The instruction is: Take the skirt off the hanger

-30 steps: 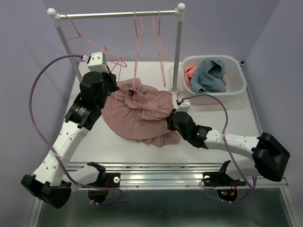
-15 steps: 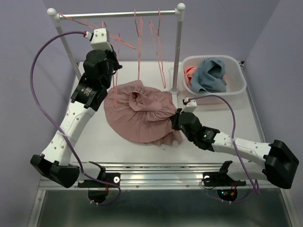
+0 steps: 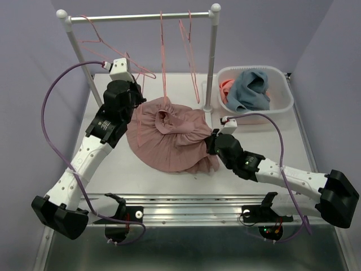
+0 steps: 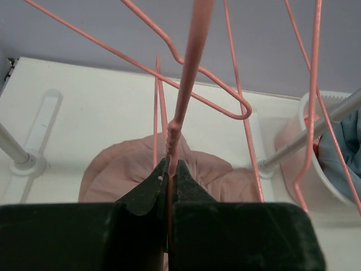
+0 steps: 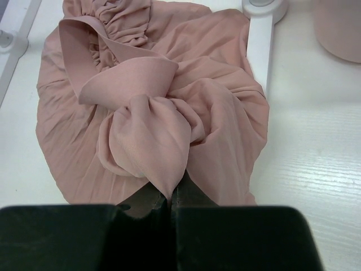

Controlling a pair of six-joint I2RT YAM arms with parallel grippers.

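On table (image 3: 121,176), crumpled pleated pink skirt (image 3: 175,144).

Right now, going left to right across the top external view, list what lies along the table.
Rack's left post → left gripper → skirt → right gripper → laundry basket.

Lavender walls (image 3: 28,56) close round a white table (image 3: 146,183) — evenly lit, a metal rail (image 3: 186,212) along its near edge
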